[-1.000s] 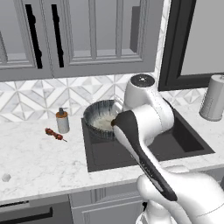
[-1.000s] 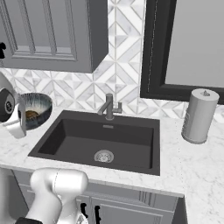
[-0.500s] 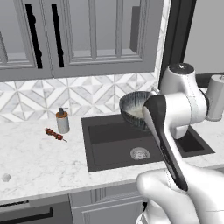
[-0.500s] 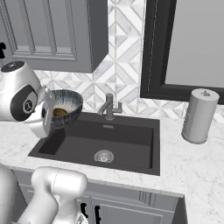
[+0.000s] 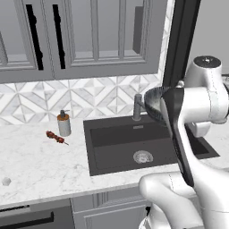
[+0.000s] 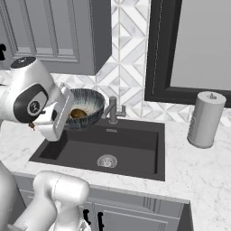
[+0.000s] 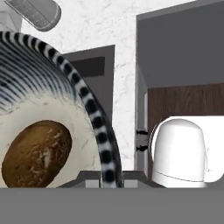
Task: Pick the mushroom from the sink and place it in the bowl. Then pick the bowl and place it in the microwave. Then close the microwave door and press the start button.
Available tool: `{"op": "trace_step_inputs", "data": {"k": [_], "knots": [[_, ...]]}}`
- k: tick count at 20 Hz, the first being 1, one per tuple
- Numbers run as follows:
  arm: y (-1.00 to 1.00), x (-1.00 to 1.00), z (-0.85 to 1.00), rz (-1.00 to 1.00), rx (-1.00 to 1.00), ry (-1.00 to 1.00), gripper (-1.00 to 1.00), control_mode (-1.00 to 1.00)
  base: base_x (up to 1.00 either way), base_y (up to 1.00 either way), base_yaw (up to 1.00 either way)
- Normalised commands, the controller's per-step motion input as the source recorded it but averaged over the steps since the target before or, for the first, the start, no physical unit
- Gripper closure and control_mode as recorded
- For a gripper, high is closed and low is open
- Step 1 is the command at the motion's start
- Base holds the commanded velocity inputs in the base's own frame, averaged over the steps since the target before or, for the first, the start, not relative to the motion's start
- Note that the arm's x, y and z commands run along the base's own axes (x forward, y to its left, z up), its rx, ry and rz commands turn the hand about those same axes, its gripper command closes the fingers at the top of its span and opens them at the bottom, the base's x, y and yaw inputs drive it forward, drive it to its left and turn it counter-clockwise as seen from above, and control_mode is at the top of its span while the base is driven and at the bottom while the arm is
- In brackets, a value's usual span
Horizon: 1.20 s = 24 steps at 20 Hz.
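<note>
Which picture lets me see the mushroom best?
The hand view: the mushroom looks big and close there, a brown lump lying inside the bowl. In the right base view it is just a small brown spot in the tilted bowl. In the left base view the arm covers most of the bowl, hiding its inside.

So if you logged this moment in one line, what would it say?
stage: carrying | gripper: shut on bowl rim | mushroom: inside bowl | position: above sink | microwave: not reached

place: I see a home kitchen | cues: dark sink (image 5: 147, 143) with faucet (image 6: 113, 110) in marble worktop (image 5: 40, 165) | grey cabinets (image 5: 80, 36) | patterned tile backsplash (image 5: 27, 100) | paper towel roll (image 6: 205, 119)
</note>
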Motion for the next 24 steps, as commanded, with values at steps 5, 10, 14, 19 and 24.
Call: {"op": "trace_step_inputs", "data": {"k": [5, 10, 14, 19, 24], "knots": [[-0.04, -0.37, 0.1, 0.0, 0.0, -0.14, 1.0, -1.0, 0.0, 0.0, 0.0], [-0.01, -0.46, 0.29, 0.0, 0.0, -0.13, 1.0, -1.0, 0.0, 0.0, 0.0], [0.0, -0.12, 0.02, 0.0, 0.0, 0.0, 1.0, 1.0, -0.54, -0.08, 0.0], [0.0, 0.0, 0.0, 0.0, 0.0, 0.0, 1.0, 1.0, -0.97, 0.42, -0.17], [0.0, 0.0, 0.0, 0.0, 0.0, 0.0, 1.0, 1.0, -1.0, 0.88, 0.02]]}}
